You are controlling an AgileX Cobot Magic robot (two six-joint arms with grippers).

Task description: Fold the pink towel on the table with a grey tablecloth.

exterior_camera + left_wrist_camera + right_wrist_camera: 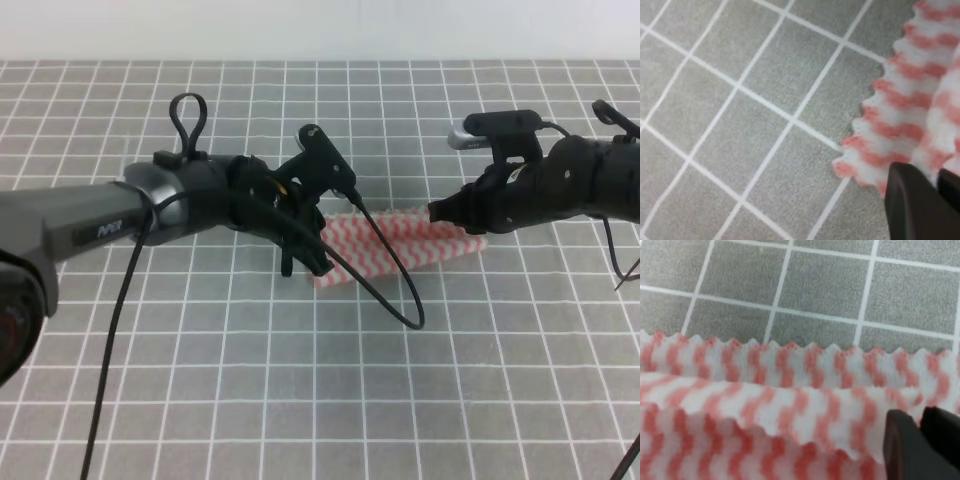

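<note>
Left arm [100, 225] reaches across the upper left in the high view. Left gripper [318, 262] sits at the towel's [410, 240] left end, tips close together on the cloth; the wrist view shows both fingers [912, 200] over the zigzag edge. Looks clamped on it. Right gripper [440, 212] is at the towel's right end, fingers [910, 445] nearly touching, a cloth layer bunched beside them; actual grip can't be confirmed. Towel lies mid-frame on the table [300, 380], partly folded into layered strips.
</note>
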